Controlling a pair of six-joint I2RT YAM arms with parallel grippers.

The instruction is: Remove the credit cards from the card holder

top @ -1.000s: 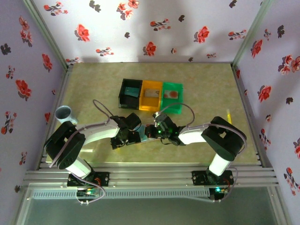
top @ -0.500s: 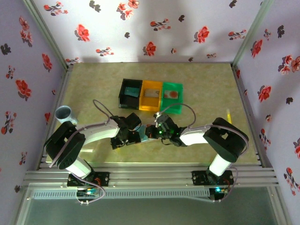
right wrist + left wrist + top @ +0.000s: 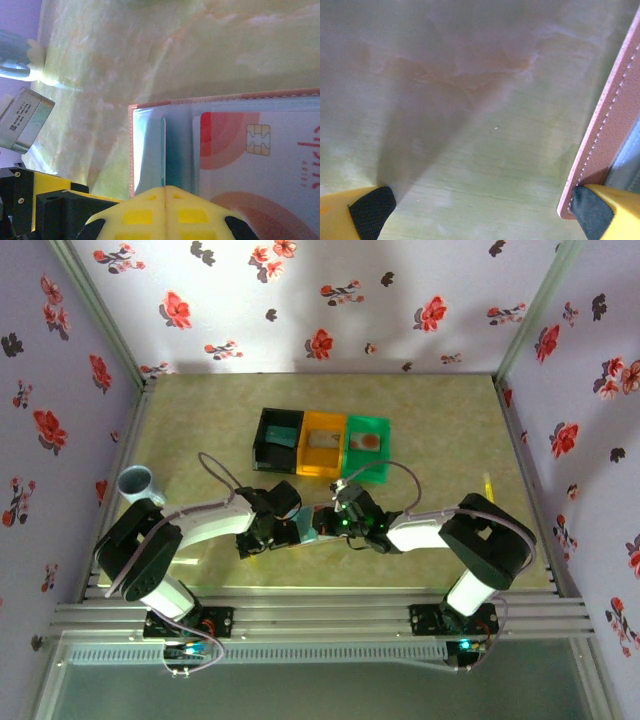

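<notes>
A pale lilac fabric back wall [image 3: 320, 300] printed with red and dark flowers closes off the far side. Matching flowered left wall [image 3: 40, 390] and right wall [image 3: 600, 390] slant in at the sides. Slim grey metal corner posts [image 3: 100, 310] run diagonally where the walls meet. The floor of the booth is a glossy, pale yellow-green marbled tabletop [image 3: 440, 420], with faint orange-brown veins in the left wrist view. Soft grey shadows lie along the foot of the back wall. Silver aluminium rails [image 3: 320, 618] cross the near edge, and below them runs a grey ribbed strip [image 3: 320, 652].
</notes>
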